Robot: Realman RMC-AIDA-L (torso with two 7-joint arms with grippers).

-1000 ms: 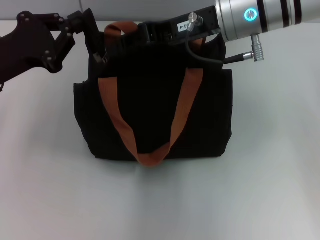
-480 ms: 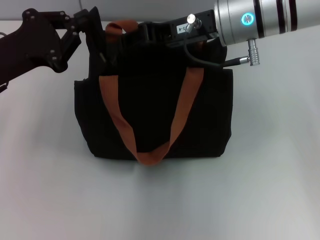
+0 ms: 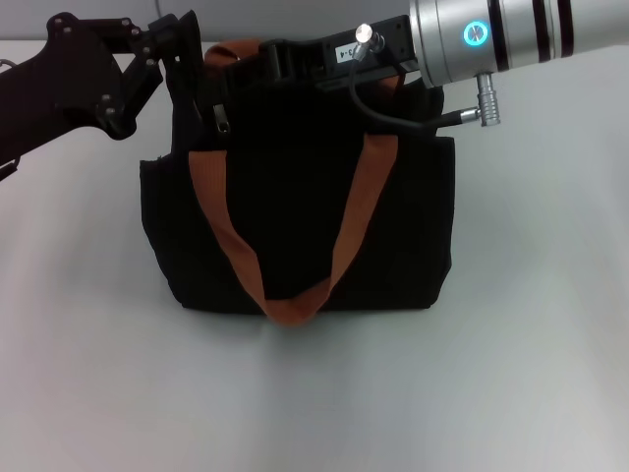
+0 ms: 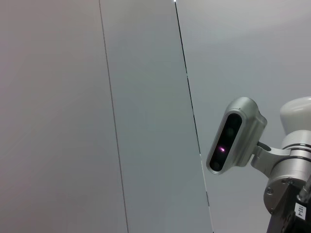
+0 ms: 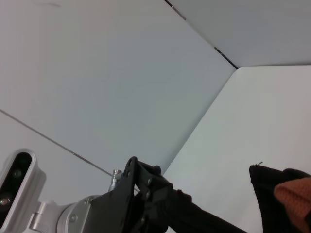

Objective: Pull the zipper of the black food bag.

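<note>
Bag first: the black food bag (image 3: 295, 216) sits mid-desk (image 3: 531, 344). Its zipper (image 3: 221, 120) hangs at 11 o'clock. The left gripper (image 3: 182, 44) pinches that bag corner. The right gripper (image 3: 265, 64) is at 12; I cannot tell its jaws.

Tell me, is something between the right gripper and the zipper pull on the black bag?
Only partly visible. In the head view, the zipper hangs at the black food bag's top left corner, beside the left gripper. The right gripper sits nearby at the rear orange strap.

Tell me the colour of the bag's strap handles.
Rust orange-brown strap handles; the head view shows them best.
</note>
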